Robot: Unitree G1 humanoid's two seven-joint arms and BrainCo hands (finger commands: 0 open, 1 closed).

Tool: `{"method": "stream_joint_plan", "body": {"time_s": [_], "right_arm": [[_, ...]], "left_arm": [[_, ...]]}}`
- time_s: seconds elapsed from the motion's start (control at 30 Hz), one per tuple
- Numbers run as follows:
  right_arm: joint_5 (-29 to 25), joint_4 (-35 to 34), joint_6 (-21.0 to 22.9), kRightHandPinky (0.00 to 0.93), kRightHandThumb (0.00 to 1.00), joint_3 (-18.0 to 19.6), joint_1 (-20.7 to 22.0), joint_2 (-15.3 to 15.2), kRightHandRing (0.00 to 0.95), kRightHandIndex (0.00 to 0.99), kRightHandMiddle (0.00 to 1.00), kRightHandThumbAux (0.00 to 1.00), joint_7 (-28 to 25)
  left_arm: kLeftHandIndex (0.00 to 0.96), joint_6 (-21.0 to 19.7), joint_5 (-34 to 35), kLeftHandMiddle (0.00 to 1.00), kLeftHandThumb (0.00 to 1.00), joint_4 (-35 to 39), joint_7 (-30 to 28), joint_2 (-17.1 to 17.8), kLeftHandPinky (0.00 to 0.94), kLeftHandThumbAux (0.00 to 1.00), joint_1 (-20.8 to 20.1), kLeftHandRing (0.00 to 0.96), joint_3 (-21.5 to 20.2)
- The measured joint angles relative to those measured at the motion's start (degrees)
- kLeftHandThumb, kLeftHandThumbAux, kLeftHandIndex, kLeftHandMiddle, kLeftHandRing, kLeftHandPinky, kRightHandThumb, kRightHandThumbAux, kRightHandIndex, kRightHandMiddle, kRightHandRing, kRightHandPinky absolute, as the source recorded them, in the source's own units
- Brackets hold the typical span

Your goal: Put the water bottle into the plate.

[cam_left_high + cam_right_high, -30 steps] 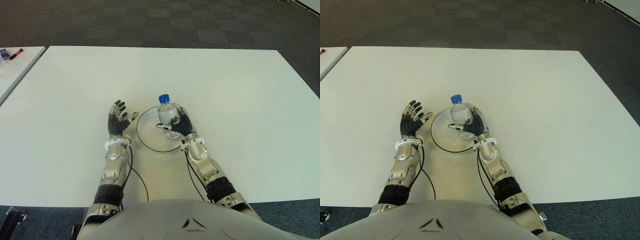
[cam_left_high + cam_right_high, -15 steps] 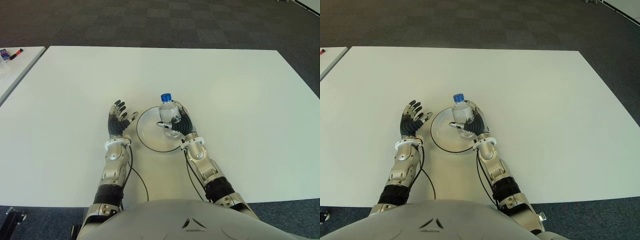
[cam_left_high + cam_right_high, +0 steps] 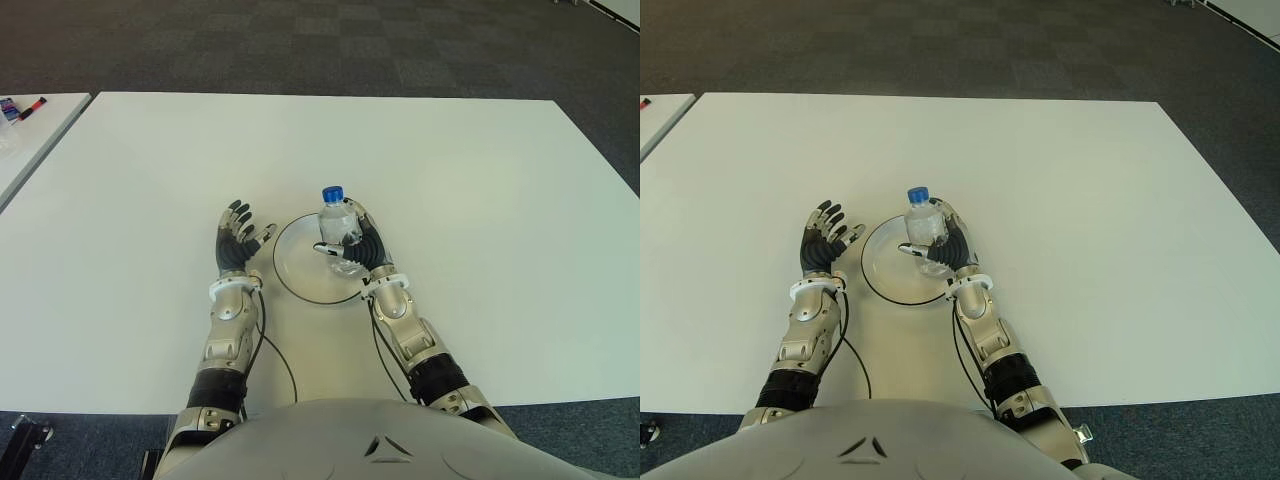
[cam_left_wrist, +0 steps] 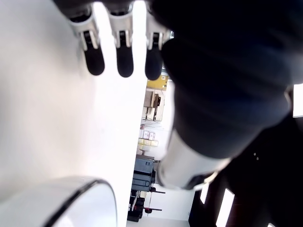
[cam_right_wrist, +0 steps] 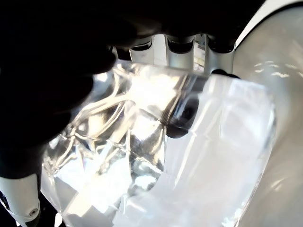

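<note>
Right hand (image 3: 362,247) has its fingers wrapped around the water bottle (image 3: 337,224), holding it upright over the plate (image 3: 295,268). Left hand (image 3: 237,245) sits just beside the plate's left edge, fingers spread, holding nothing.

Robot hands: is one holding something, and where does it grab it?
The right hand holds the bottle around its body, below the blue cap, over the plate. The left hand holds nothing.

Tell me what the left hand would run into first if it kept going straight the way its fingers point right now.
Probably nothing. The left hand is open beside the plate, on its left, fingers pointing away from the robot over bare white table. The plate and the water bottle in the right hand lie off that line, though height is unclear.
</note>
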State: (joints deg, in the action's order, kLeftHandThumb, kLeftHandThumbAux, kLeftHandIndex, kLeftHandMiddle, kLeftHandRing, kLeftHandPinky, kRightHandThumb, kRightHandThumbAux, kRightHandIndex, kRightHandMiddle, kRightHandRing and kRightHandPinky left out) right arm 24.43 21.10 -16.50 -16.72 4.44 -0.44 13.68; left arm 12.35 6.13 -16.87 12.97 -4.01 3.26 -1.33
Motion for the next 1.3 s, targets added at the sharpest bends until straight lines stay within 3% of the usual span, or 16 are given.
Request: {"method": "stream_joint_plan", "body": {"time_s": [1.3], "right_arm": [[0.3,-2.8,3.3,0.175,0.0,-0.3,-1.2,0.3,0.156,0.154,0.147,0.834,-0.3]], "left_arm": [[0.159,0.0,-0.1,0.188,0.091,0.0,0.0,0.0,0.182,0.998,0.0,0.163,0.0]]}}
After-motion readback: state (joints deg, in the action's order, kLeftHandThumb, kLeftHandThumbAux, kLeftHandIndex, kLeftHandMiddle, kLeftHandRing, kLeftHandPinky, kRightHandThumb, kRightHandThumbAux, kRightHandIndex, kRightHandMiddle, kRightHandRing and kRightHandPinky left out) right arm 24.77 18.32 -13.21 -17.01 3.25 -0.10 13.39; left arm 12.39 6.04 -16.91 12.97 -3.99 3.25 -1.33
